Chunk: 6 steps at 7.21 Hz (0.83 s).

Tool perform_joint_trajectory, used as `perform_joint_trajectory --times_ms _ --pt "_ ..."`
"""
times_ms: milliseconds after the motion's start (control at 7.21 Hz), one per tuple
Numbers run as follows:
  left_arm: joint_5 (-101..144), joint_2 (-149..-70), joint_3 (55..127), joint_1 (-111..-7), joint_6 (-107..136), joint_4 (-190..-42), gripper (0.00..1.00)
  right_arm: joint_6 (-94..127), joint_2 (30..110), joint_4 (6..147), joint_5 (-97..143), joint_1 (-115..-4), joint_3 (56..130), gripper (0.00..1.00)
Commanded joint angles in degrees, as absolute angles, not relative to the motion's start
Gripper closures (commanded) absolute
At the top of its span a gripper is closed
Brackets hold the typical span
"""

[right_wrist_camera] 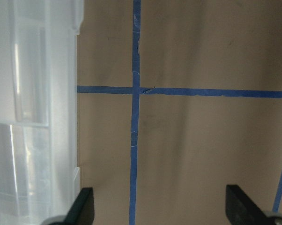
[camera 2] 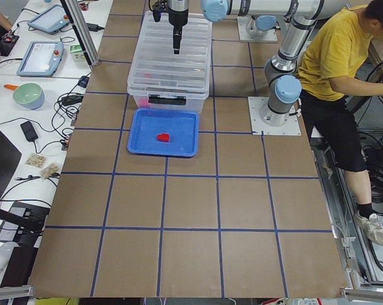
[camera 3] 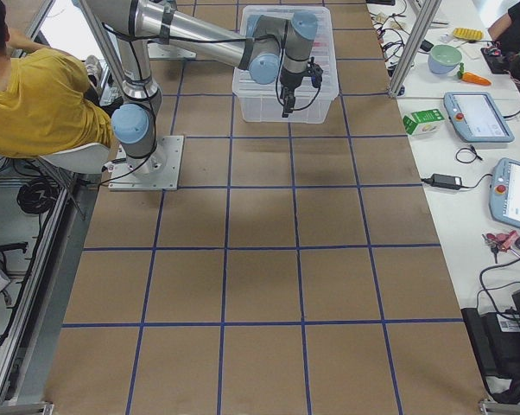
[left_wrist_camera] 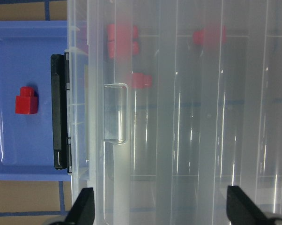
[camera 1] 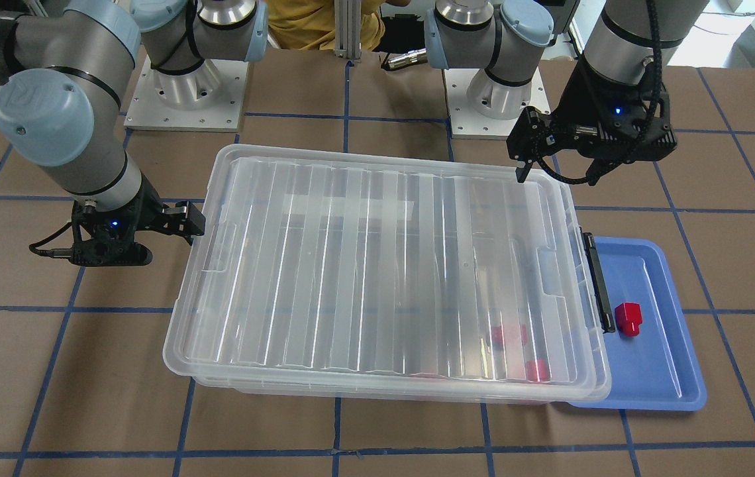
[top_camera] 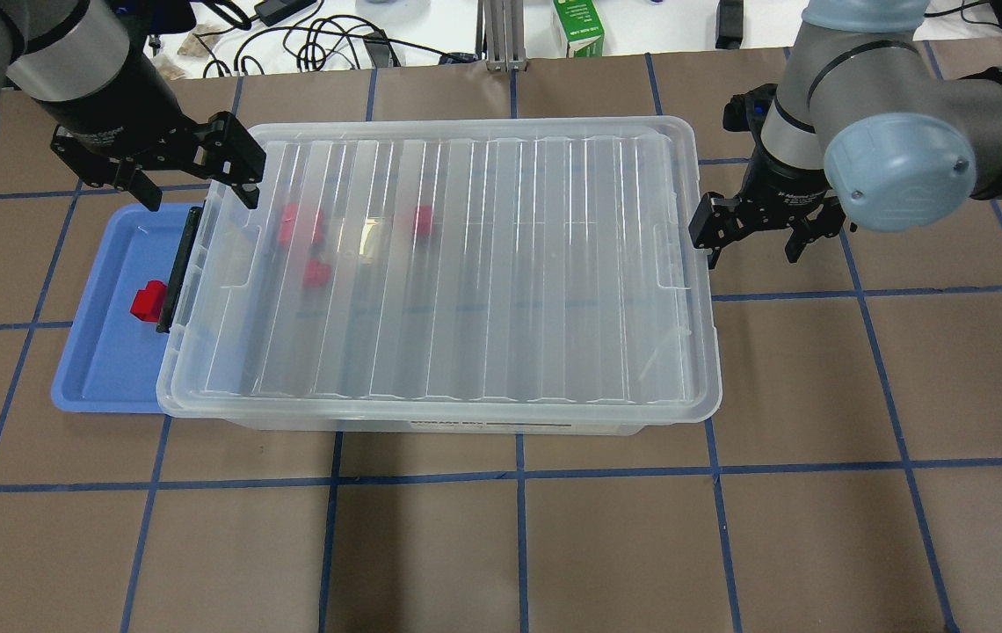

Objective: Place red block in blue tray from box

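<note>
The box (top_camera: 466, 264) lies shut under its ribbed lid, also in the front view (camera 1: 384, 265). Several red blocks (top_camera: 301, 225) show blurred through the lid near the black latch (top_camera: 177, 272) end. The blue tray (top_camera: 105, 369) sits against that end, partly under the box rim, and holds one red block (top_camera: 148, 302), which also shows in the front view (camera 1: 628, 318) and the left wrist view (left_wrist_camera: 26, 100). My left gripper (top_camera: 193, 185) is open and empty above the latch end of the lid. My right gripper (top_camera: 751, 255) is open and empty above the table beside the box's other short end.
A green carton (top_camera: 578, 26) and cables lie beyond the table's far edge. A person in a yellow shirt (camera 2: 344, 57) sits by the robot bases. Tablets and a bowl (camera 2: 28, 95) are on side benches. Brown table with blue tape lines surrounds the box.
</note>
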<state>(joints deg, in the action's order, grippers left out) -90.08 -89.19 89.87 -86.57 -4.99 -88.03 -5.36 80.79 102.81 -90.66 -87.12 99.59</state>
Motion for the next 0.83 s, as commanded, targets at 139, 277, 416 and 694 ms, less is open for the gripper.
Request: perform_joint_trajectory --times_ms 139,277,416,694 --pt "-89.91 -89.03 89.91 -86.57 -4.66 -88.33 0.00 -5.19 84.79 99.52 -90.09 -87.19 94.86 0.00" --pt "-89.91 -88.95 90.00 -86.57 -4.66 -88.33 0.00 -5.10 87.51 96.45 -90.44 -87.19 94.05 0.00" --pt "-89.91 -88.95 90.00 -86.57 -4.66 -88.33 0.00 -5.10 90.24 95.29 -89.92 -87.19 94.13 0.00" --pt "-89.83 -88.95 90.00 -86.57 -4.66 -88.33 0.00 -0.46 93.16 92.30 -90.00 -87.19 94.22 0.00"
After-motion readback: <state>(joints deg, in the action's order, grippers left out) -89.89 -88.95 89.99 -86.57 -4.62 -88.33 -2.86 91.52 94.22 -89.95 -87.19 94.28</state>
